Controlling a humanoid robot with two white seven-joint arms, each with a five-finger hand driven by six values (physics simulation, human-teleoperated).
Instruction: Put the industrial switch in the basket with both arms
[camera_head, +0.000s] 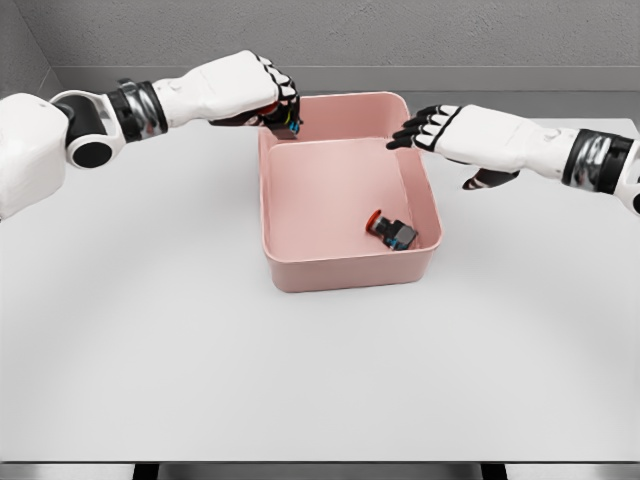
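Basket (300, 272) open from above — only the switch (393, 230) (near right corner) occupies its floor — table (150, 350) around bare.

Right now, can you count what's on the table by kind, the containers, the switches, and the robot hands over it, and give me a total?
Pink plastic rectangular basket: 1
Small black industrial switches with a red button, one lying inside the basket near its right wall, one held in the left hand: 2
White five-finger robot hands, left hand and right hand, at the basket's far corners: 2
Total: 5
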